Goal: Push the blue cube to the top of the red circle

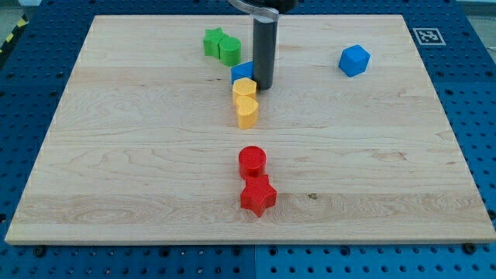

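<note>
The blue cube (354,60) lies near the view's top right of the wooden board (116,155). The red circle (252,161) is a short red cylinder below the board's middle, far down and left of the cube. My tip (263,85) stands near the top middle, touching the right side of a second blue block (241,73), whose shape is partly hidden by the rod. The tip is well left of the blue cube and well above the red circle.
A red star (258,196) touches the red circle from below. Two yellow blocks (245,87) (247,111) are in a column just below the hidden blue block. A green star (212,42) and green cylinder (229,51) sit at the top left of the tip.
</note>
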Controlling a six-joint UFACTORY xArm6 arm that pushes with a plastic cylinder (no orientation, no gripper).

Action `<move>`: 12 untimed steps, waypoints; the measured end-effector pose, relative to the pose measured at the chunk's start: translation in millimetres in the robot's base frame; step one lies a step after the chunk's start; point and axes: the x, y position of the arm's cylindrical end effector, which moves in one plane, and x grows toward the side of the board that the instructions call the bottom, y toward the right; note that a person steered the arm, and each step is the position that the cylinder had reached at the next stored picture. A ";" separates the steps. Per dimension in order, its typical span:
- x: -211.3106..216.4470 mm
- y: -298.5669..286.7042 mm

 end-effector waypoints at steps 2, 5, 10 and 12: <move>-0.4 14.0; -95.5 60.3; -30.0 162.1; -24.4 139.0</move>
